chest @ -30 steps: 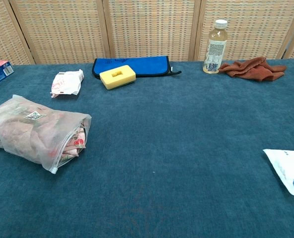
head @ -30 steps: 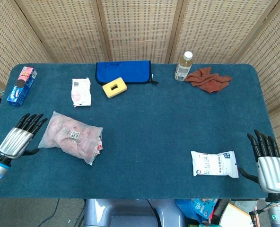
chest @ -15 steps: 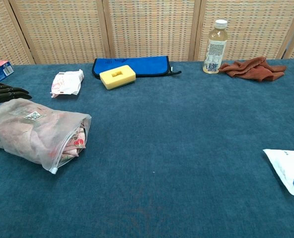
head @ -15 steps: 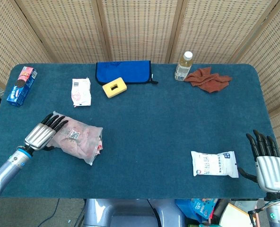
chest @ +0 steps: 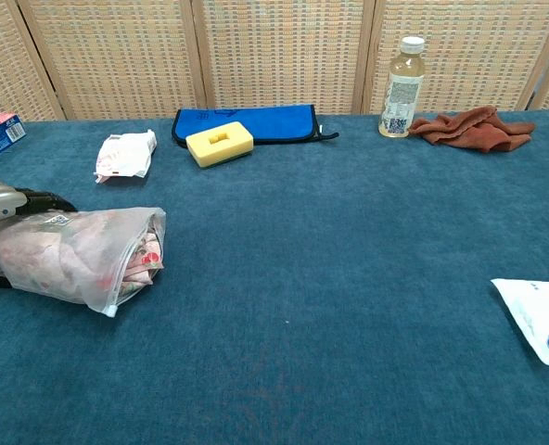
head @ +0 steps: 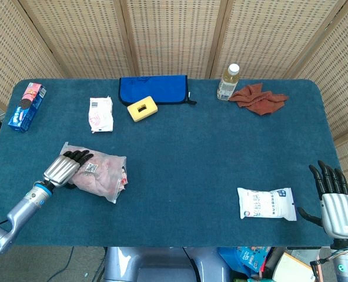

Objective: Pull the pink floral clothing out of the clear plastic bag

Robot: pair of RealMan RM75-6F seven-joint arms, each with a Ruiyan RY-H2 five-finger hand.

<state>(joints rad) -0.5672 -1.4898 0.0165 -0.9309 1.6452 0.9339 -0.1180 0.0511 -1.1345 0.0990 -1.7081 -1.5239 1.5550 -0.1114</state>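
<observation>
My left hand (head: 64, 167) lies over the closed end of the clear plastic bag (head: 100, 174) near the table's (head: 186, 153) left front edge, fingers draped on top, though I cannot tell whether they actually grip it, and the chest view cuts the hand off at the frame edge. The pink floral clothing (chest: 140, 259) is inside the bag, showing at its mouth. My right hand (head: 334, 200) hangs off the front right corner, fingers spread and holding nothing, beside a white packet (head: 267, 203).
</observation>
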